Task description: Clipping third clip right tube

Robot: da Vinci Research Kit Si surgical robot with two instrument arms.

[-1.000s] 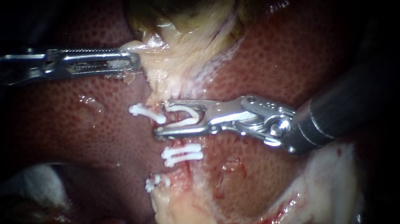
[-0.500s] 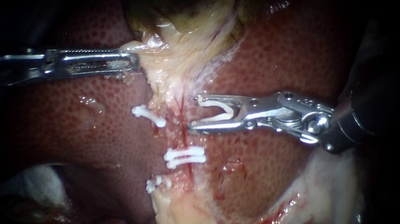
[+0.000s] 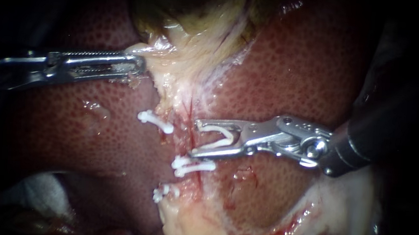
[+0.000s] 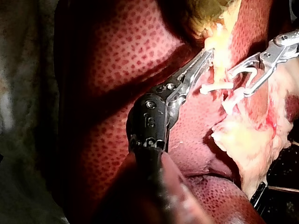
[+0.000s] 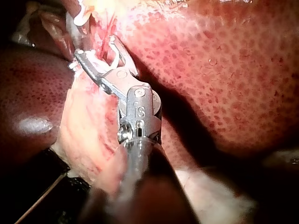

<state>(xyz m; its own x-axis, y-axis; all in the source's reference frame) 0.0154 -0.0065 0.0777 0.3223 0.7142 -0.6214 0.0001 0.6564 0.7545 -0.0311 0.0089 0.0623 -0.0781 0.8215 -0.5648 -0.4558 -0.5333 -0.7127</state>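
Note:
The right tube (image 3: 191,112) runs down as a red-streaked strand from the pale gallbladder neck (image 3: 183,67), and two shut white clips sit across it lower down. My right instrument (image 3: 193,138) comes in from the right. Its jaws stand wide apart and hold an open white clip (image 3: 218,135), with their tips at the tube's right side just above the shut clips. In the right wrist view my right instrument (image 5: 93,46) shows the same hold. My left instrument (image 3: 140,63) is shut on the pale gallbladder tissue; the left wrist view shows my left instrument (image 4: 203,58) gripping it.
Another white clip (image 3: 156,120) lies on the strand to the left, and one more sits lower. Dark red liver (image 3: 295,64) surrounds the site. Pale fatty tissue (image 3: 350,189) lies at the lower right, white gauze (image 3: 40,189) at the lower left.
My right instrument first drew back to the right off the tube with its clip, then came down and left again to the tube's right side. My left instrument has held still.

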